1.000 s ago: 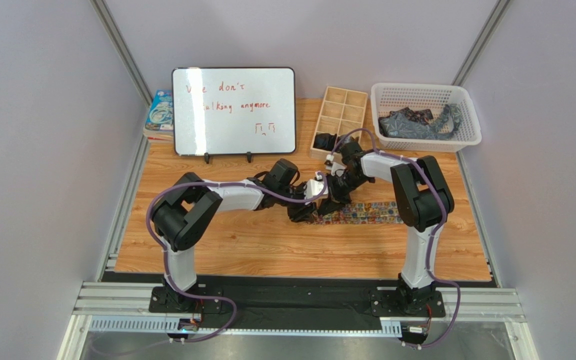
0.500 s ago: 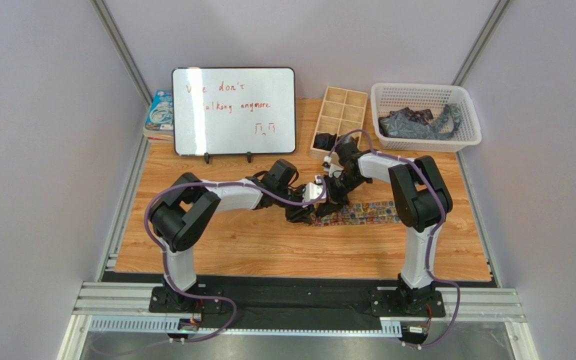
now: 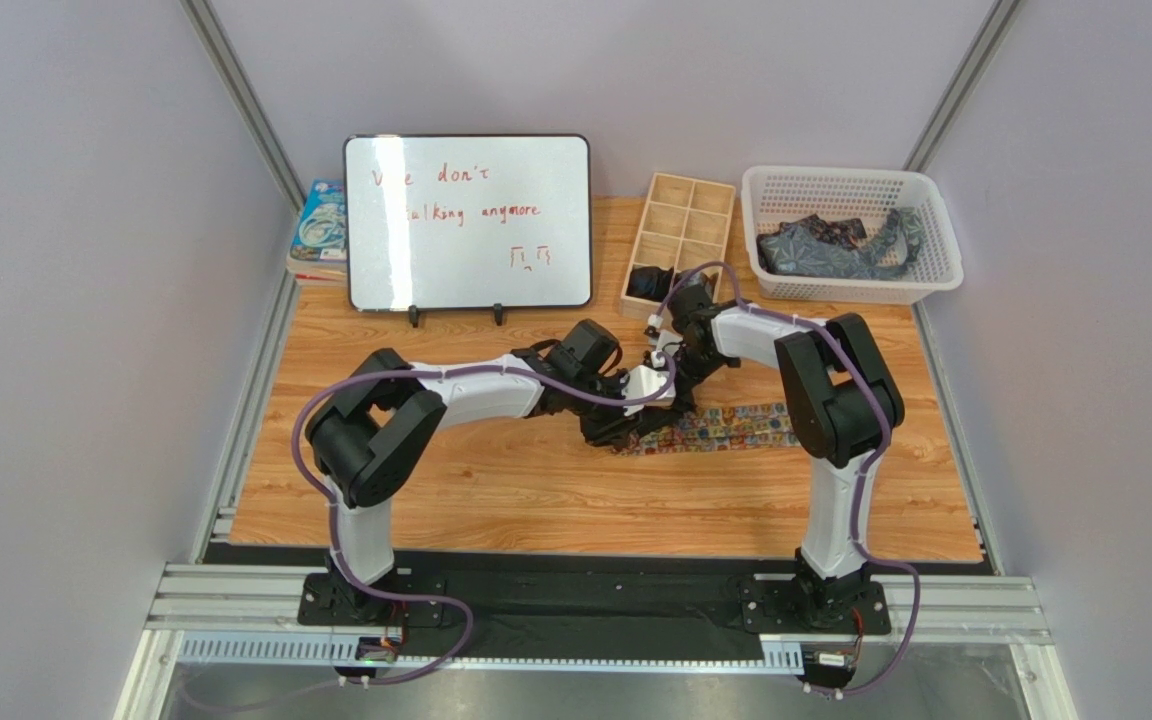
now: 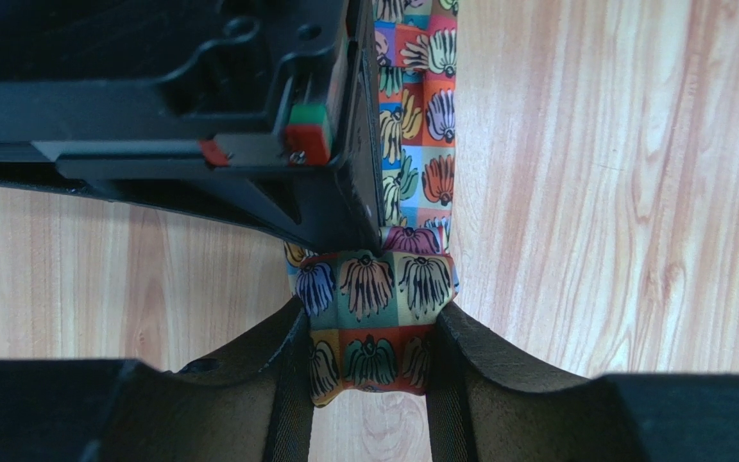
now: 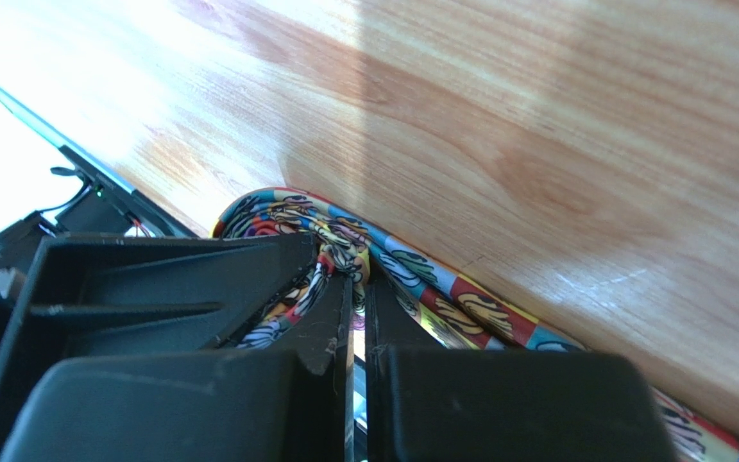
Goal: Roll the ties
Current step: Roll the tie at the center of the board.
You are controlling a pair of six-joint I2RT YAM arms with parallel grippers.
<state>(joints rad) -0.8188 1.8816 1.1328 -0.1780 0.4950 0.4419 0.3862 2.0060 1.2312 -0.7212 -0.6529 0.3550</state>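
- Top external view, floral tie [image 3: 725, 428]: one, multicoloured, lying flat on the wooden table [image 3: 462, 480] ahead of the right arm. Its left end runs in under both end effectors.
- Top external view, left end effector [image 3: 609, 425]: down at the tie's left end. Grip not readable from here.
- Top external view, right end effector [image 3: 668, 393]: just beside the left one, over the same end of the tie.
- Top external view, dark ties [image 3: 830, 248]: heaped in the white basket [image 3: 853, 177] at the far right corner.
- Top external view, other items: wooden divider box [image 3: 687, 225] next to the basket and a whiteboard [image 3: 470, 222] at the far left.
- Left wrist view, left end effector [image 4: 371, 361]: closed on the rolled end of the floral tie [image 4: 373, 289], one finger against each side of the roll.
- Left wrist view, right end effector [image 4: 200, 115]: black body across the top, its tip touching the top of the roll. The unrolled strip runs away along the table [image 4: 585, 192].
- Right wrist view, right end effector [image 5: 356, 298]: fingers almost together, pinching a fold of the floral tie [image 5: 287, 217] at their tips. The curled end sits just beyond them, and the flat strip trails to the lower right on the table [image 5: 537, 115].
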